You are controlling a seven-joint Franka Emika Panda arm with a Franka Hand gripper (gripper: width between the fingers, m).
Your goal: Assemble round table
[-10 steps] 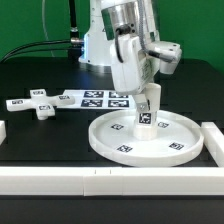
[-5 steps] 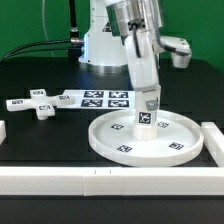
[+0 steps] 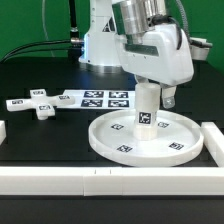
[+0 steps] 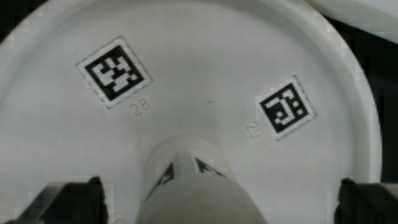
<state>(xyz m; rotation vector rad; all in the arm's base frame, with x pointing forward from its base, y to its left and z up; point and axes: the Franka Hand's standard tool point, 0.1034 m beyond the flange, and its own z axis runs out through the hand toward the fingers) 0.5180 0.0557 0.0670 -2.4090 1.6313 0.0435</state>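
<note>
The large round disc (image 3: 108, 141) lies flat on the black table in front of the arm. The short post (image 3: 146, 115) stands upright at its centre, a tag facing the camera. My gripper (image 3: 148, 94) hangs straight over the post, its fingers down either side of the post's top. In the wrist view the post (image 4: 205, 180) sits between the two dark fingertips (image 4: 80, 200), with a gap on each side, so my gripper (image 4: 222, 200) is open. The disc (image 4: 205, 60) with two tags fills the rest of that view. The cross-shaped piece (image 3: 36, 104) lies at the exterior view's left.
The marker board (image 3: 96, 98) lies behind the disc. Long white border bars run along the front (image 3: 110, 181), at the exterior view's right (image 3: 213, 140) and left (image 3: 3, 130). The arm's base (image 3: 100, 45) stands at the back.
The wrist and hand have turned about the post's axis; the broad side of the hand now faces the camera. The post and disc have stayed in place.
</note>
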